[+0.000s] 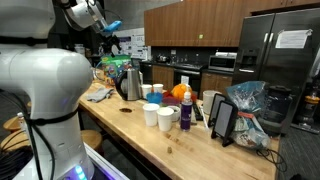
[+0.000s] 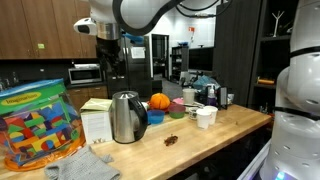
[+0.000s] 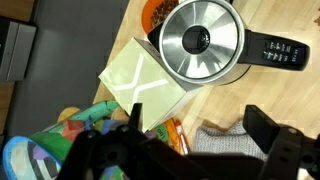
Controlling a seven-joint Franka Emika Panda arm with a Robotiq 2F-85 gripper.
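My gripper (image 3: 200, 135) is open and empty, held high above the wooden counter (image 3: 225, 95). In the wrist view a grey cloth (image 3: 225, 142) lies between its fingers, far below. The steel kettle (image 3: 200, 40) stands just beyond, beside a white box (image 3: 140, 80). In both exterior views the gripper (image 1: 116, 51) (image 2: 109, 58) hangs well above the kettle (image 1: 131, 82) (image 2: 127, 117) and the cloth (image 1: 98, 95) (image 2: 85, 163), touching nothing.
A colourful bag of blocks (image 2: 38, 125) stands at the counter's end by the white box (image 2: 95, 120). An orange bowl (image 2: 159, 101), white cups (image 1: 151, 113) (image 2: 206, 117) and a black tablet stand (image 1: 225, 120) sit further along. A fridge (image 1: 285, 55) stands behind.
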